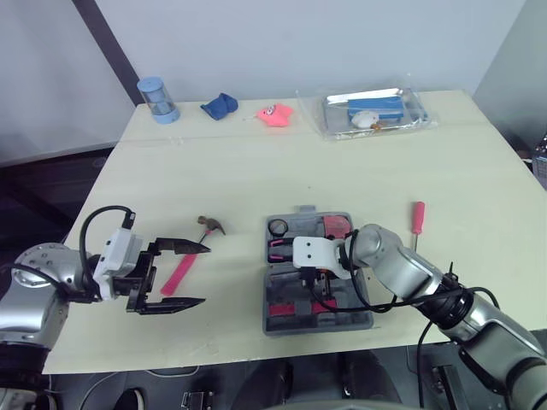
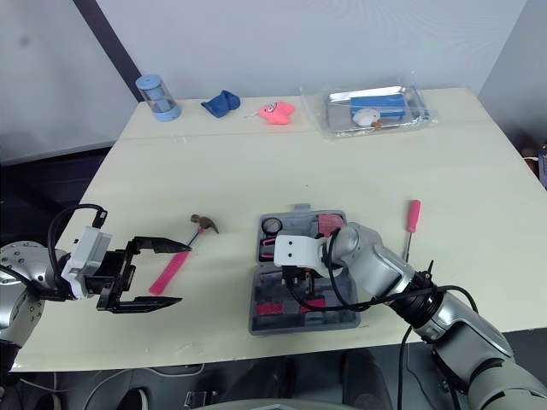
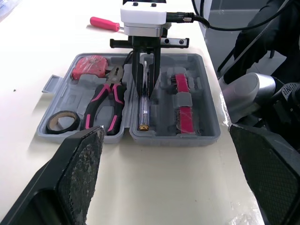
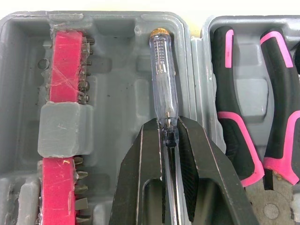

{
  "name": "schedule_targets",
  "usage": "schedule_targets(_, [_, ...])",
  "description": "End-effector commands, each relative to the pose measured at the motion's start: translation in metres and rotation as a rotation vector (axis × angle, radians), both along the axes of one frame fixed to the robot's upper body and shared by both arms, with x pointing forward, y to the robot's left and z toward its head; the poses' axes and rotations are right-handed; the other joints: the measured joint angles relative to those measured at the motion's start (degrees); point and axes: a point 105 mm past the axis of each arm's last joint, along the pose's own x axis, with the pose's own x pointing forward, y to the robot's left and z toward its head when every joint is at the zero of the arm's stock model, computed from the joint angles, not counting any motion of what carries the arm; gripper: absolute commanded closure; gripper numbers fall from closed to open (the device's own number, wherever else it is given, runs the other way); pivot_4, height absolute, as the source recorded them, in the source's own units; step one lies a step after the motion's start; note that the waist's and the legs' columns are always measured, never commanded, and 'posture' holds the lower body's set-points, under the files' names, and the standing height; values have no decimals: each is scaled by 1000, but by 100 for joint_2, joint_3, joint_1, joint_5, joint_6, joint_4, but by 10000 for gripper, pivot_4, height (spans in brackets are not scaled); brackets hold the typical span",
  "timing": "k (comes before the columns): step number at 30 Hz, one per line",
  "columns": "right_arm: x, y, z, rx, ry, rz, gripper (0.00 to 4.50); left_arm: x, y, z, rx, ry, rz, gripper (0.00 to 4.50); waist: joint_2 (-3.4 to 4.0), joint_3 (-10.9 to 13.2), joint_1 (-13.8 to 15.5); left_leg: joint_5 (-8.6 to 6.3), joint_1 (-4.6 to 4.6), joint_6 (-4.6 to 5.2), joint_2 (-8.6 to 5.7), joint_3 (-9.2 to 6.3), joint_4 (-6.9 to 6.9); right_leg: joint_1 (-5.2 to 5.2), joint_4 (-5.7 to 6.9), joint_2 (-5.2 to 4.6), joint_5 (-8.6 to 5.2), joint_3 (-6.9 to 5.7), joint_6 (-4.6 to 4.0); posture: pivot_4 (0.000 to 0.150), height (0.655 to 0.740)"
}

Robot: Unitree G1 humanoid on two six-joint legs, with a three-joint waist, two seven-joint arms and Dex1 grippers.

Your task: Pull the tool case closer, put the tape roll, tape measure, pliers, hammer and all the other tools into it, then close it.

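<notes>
The grey tool case (image 1: 267, 323) lies open near the table's front edge. In it are a tape roll (image 3: 62, 121), a red tape measure (image 3: 90, 66), pink-and-black pliers (image 3: 105, 105) and a red bit strip (image 4: 63, 65). My right gripper (image 4: 168, 127) reaches into the case, shut on the shaft of a clear-handled tester screwdriver (image 4: 163, 70) that lies in its slot. Left of the case a pink-handled hammer (image 1: 180, 272) rests on the table. My left gripper (image 1: 202, 275) hovers open well above the table, its wide-spread fingers (image 3: 79, 173) pointing toward the case. A red screwdriver (image 1: 417, 218) lies right of the case.
Along the far edge stand a blue cylinder (image 1: 158, 100), a blue cloth (image 1: 220, 105), a pink toy (image 1: 275, 114) and a clear plastic tray (image 1: 373, 111) with items in it. The case sits close to the table's front edge.
</notes>
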Motion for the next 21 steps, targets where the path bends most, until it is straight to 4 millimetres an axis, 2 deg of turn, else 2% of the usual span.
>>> schedule_targets(1, [0, 2, 1, 8, -19, 3, 35662, -5, 2, 2, 11, 4, -43, 0, 0, 0, 0, 0, 0, 0, 0, 0, 0, 0, 0, 0, 0, 0, 0, 1500, 7400])
schedule_targets(3, [0, 0, 1, 4, -21, 3, 31978, -5, 2, 2, 9, 5, -43, 0, 0, 0, 5, 1, -1, -1, 0, 0, 0, 0, 0, 0, 0, 0, -1, 1500, 7400])
schedule_targets(4, [0, 0, 2, 10, -26, 2, 26849, -5, 1, 2, 8, 5, -43, 0, 0, 0, 7, 1, -1, -1, 0, 0, 0, 0, 0, 0, 1, -1, -1, 1500, 7400])
schedule_targets(7, [1, -1, 8, 26, -38, -1, 16490, -5, 1, 1, 5, 7, -43, 0, 0, 0, 12, 1, -1, -1, 0, 0, 4, 1, 1, 1, 2, -1, -2, 1500, 7400])
schedule_targets(21, [7, -8, 41, 152, -111, -21, 16490, -7, 0, 0, -6, 8, -41, 0, 0, 0, 9, 2, -3, -3, 1, -1, 5, 0, 0, 0, 4, -1, -5, 1500, 7400])
